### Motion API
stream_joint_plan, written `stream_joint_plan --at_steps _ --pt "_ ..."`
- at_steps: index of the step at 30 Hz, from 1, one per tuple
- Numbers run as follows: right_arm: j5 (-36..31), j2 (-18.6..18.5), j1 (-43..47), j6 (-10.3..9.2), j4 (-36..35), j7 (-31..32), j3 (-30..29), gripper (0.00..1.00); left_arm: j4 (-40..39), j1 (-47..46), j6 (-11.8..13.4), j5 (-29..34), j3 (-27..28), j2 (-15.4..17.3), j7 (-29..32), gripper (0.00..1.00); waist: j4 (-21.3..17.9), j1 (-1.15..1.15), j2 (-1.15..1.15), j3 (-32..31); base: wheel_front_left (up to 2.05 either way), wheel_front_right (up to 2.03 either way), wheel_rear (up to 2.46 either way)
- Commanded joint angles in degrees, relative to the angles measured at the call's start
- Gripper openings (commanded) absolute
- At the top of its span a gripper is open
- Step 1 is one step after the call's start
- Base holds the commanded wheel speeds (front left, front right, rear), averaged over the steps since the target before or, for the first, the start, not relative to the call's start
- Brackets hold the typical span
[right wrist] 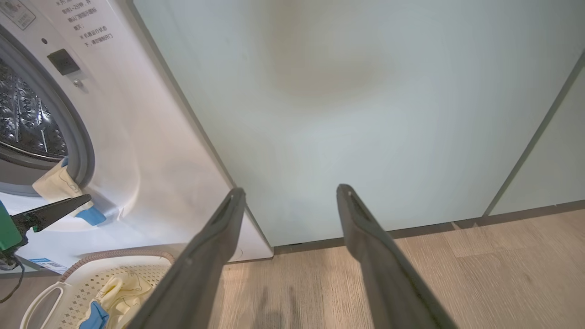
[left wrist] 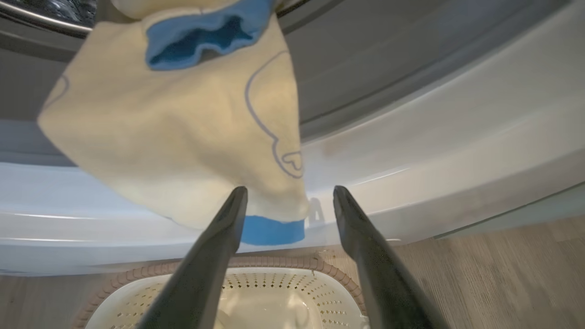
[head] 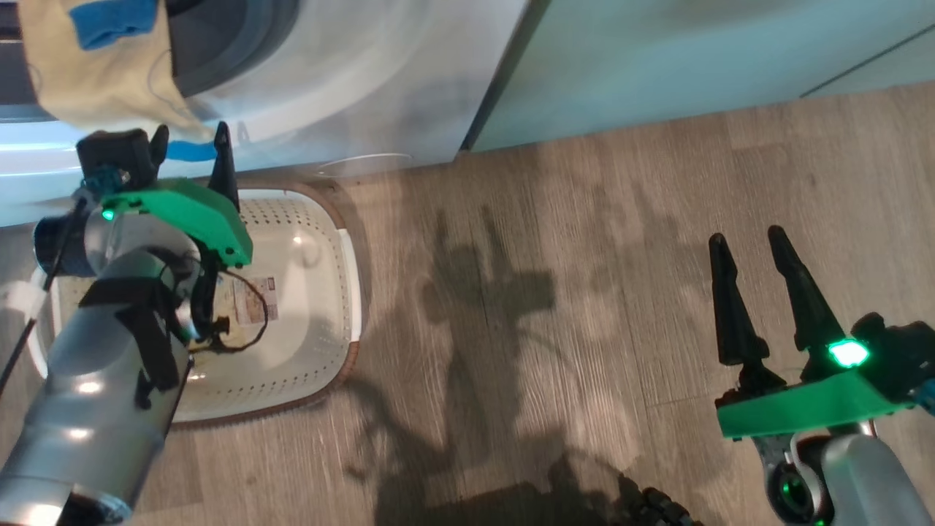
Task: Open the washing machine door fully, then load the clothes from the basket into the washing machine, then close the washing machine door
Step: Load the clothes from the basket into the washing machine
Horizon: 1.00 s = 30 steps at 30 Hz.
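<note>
The washing machine [head: 350, 88] stands at the top left with its drum [right wrist: 23, 123] uncovered; the washing machine door is out of view. One pale yellow garment of the clothes [left wrist: 173, 137] with blue patches hangs out of the drum mouth over the white front. My left gripper [left wrist: 290, 192] is open just below its blue hem, fingers apart and not closed on it. Under it sits the basket [head: 321, 241], where more clothes [right wrist: 123, 292] lie. My right gripper [head: 746, 239] is open over bare floor at the lower right, holding nothing.
Pale green cabinets [right wrist: 365, 114] stand right of the washer. Wood-look floor [head: 584, 292] stretches between the basket and my right arm. My left forearm [head: 102, 380] covers the basket's left half in the head view.
</note>
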Motion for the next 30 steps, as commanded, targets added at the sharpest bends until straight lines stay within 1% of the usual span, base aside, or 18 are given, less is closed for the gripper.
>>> stream_joint_plan --at_steps 1,6,7,8,9,10,11,17,21,26,30 --pt "0.6 -0.1 -1.2 0.01 -1.8 -0.5 1.3 1.0 0.0 -2.2 -0.1 -0.5 2.4 2.1 -0.6 1.0 -0.3 -0.01 0.0 0.5 0.0 0.0 0.0" --pt "1.1 -0.1 -1.7 0.01 -1.8 -0.5 1.4 1.0 3.2 -4.3 0.8 -0.7 3.1 2.1 -1.2 1.0 -0.5 -0.01 0.0 1.1 0.0 0.0 0.0" --pt "1.1 -0.1 -1.8 0.01 -1.7 -0.5 1.3 1.0 3.6 -4.5 0.8 -1.0 3.2 2.0 -1.4 0.88 -0.6 -0.01 0.0 1.1 0.0 0.0 0.0" --pt "1.1 -0.1 -1.8 0.01 -1.7 -0.5 1.3 1.0 3.6 -4.5 0.8 -1.0 3.2 2.0 -1.4 0.88 -0.6 -0.01 0.0 1.1 0.0 0.0 0.0" --pt "1.1 -0.1 -1.8 0.01 -1.7 -0.5 1.3 1.0 4.0 -4.7 0.7 -1.2 3.4 2.0 -1.7 0.44 -0.5 -0.01 0.0 1.1 0.0 0.0 0.0" --pt "1.1 -0.1 -1.8 0.01 -1.7 -0.5 1.2 1.0 4.4 -4.8 0.5 -1.5 3.6 1.9 -1.9 0.25 -0.5 -0.01 0.0 1.1 0.0 0.0 0.0" --pt "1.1 -0.1 -1.8 0.01 -1.7 -0.5 1.2 1.0 4.8 -4.8 0.4 -1.7 3.7 2.0 -2.0 0.0 -0.5 -0.01 0.0 1.0 0.0 0.0 0.0" --pt "1.0 -0.1 -1.8 0.01 -1.7 -0.5 0.8 1.0 6.2 -4.6 -0.3 -2.1 3.7 2.2 -3.1 0.0 0.2 -0.01 0.0 0.9 0.0 0.0 0.0" --pt "0.5 -0.1 -1.8 0.01 -1.7 -0.5 0.2 1.0 5.0 -3.3 -0.2 -2.2 3.2 1.9 -3.2 0.0 1.4 -0.01 0.0 0.5 0.0 0.0 0.0" --pt "-0.1 -0.1 -1.4 0.01 -1.9 -0.5 -0.4 1.0 -0.2 -0.8 0.4 -2.4 2.9 2.6 -1.8 0.0 2.9 -0.01 0.0 0.1 0.0 0.0 0.0" --pt "-0.5 -0.1 -1.0 0.01 -2.0 -0.5 -0.8 1.0 -8.2 1.8 1.5 -2.4 2.5 4.0 1.8 0.0 3.9 -0.01 0.0 -0.3 0.0 0.0 0.0"
